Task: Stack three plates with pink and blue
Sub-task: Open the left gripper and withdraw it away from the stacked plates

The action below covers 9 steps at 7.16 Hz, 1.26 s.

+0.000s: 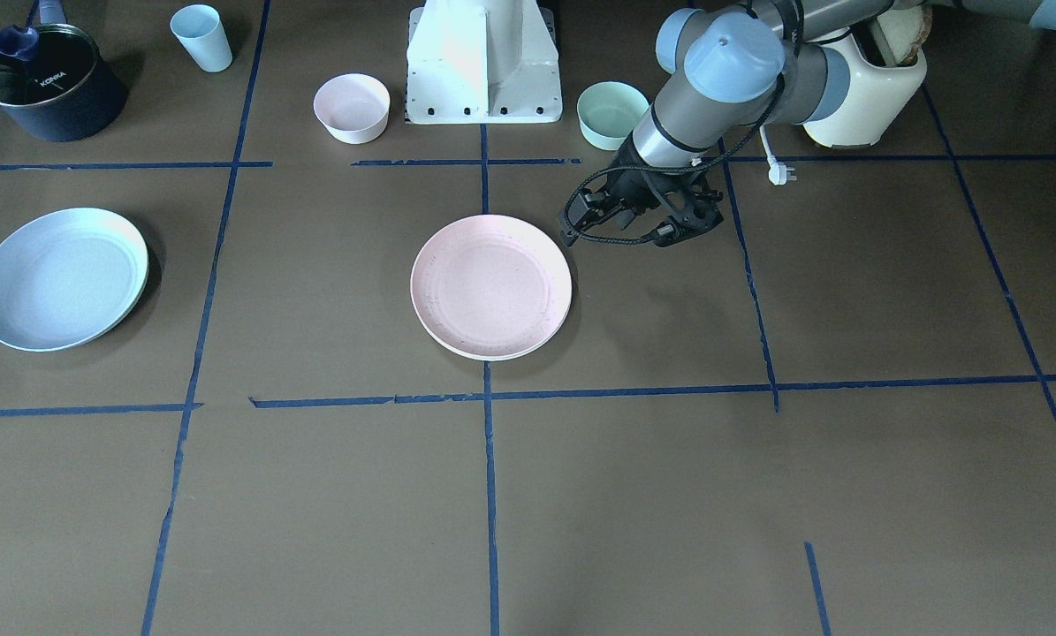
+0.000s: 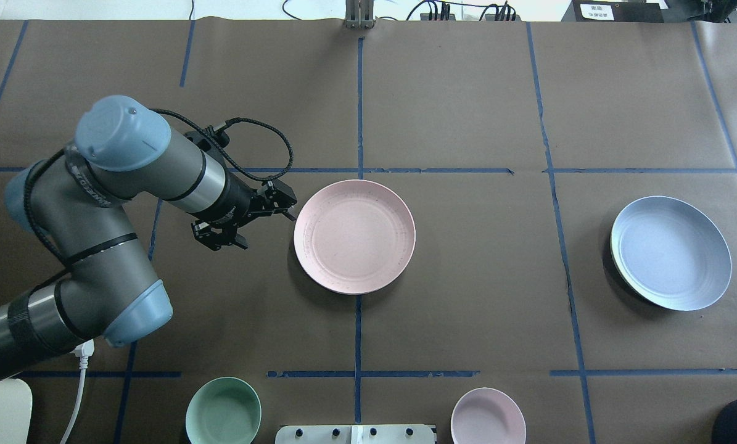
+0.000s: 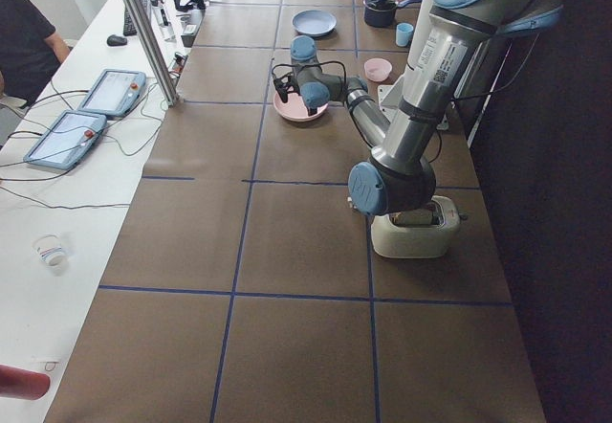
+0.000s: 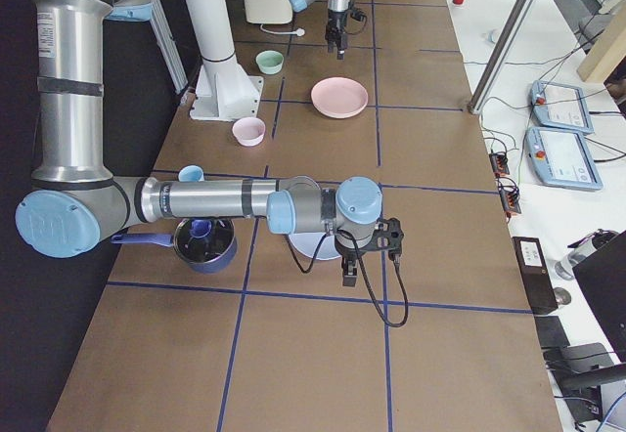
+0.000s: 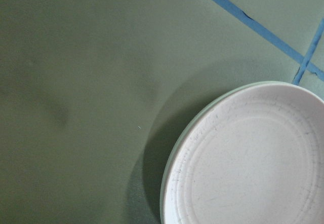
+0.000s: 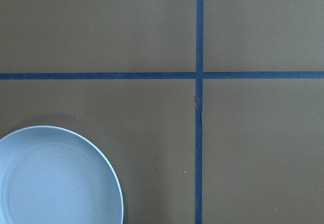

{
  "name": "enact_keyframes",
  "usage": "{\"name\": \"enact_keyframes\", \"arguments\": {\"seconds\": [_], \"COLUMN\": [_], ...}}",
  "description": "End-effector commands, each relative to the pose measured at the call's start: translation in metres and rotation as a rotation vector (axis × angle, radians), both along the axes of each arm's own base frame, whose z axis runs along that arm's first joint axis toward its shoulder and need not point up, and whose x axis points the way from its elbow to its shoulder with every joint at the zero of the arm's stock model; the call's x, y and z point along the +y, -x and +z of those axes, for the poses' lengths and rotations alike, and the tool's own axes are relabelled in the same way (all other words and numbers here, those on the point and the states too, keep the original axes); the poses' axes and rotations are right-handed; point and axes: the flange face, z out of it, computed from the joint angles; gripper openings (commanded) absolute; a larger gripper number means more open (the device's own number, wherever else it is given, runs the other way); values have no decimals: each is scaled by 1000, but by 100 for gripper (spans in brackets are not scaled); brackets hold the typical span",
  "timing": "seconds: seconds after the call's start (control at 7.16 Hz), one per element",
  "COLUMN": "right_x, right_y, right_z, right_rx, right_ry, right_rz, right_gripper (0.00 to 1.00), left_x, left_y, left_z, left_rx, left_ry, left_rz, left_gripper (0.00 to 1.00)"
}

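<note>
The pale pink plate (image 1: 490,287) lies at the table's middle, also in the overhead view (image 2: 354,236). My left gripper (image 2: 254,223) hovers just beside its edge, open and empty, also in the front view (image 1: 634,231). The left wrist view shows much of the pink plate. The light blue plate (image 2: 670,253) lies far to my right, with a pale cream rim showing under its edge. No cream-white plate lies apart. My right gripper (image 4: 364,256) shows only in the right side view, above the blue plate's (image 4: 311,246) edge; it is open.
A small pink bowl (image 1: 352,108) and a mint bowl (image 1: 611,115) flank the robot base (image 1: 483,62). A blue cup (image 1: 201,37) and a dark pot (image 1: 46,84) stand at my far right. A cream toaster (image 1: 872,88) with a plug is at my left.
</note>
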Motion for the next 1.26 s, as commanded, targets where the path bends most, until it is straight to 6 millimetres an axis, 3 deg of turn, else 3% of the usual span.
{"name": "enact_keyframes", "arguments": {"seconds": [0.0, 0.14, 0.28, 0.56, 0.7, 0.84, 0.98, 1.12], "right_x": [17, 27, 30, 56, 60, 64, 65, 65], "right_y": [48, 73, 84, 125, 143, 158, 160, 159], "right_z": [4, 17, 33, 61, 59, 63, 64, 66], "right_rx": [-21, -25, -30, -22, -34, -15, -11, -9], "right_ry": [-9, 4, -9, -25, -10, -8, -10, -6], "right_rz": [66, 81, 93, 76, 75, 60, 56, 58], "right_gripper": [100, 100, 100, 100, 100, 100, 96, 68], "left_x": [9, 11, 15, 19, 14, 11, 9, 10], "left_y": [59, 84, 110, 169, 193, 203, 207, 208], "left_z": [-9, 6, 21, 51, 66, 71, 72, 74], "left_rx": [-84, -121, -156, -230, -259, -258, -260, -262], "left_ry": [-73, -120, -152, -225, -247, -264, -262, -256], "left_rz": [44, 68, 86, 124, 131, 150, 141, 142], "left_gripper": [100, 100, 100, 100, 100, 100, 100, 100]}}
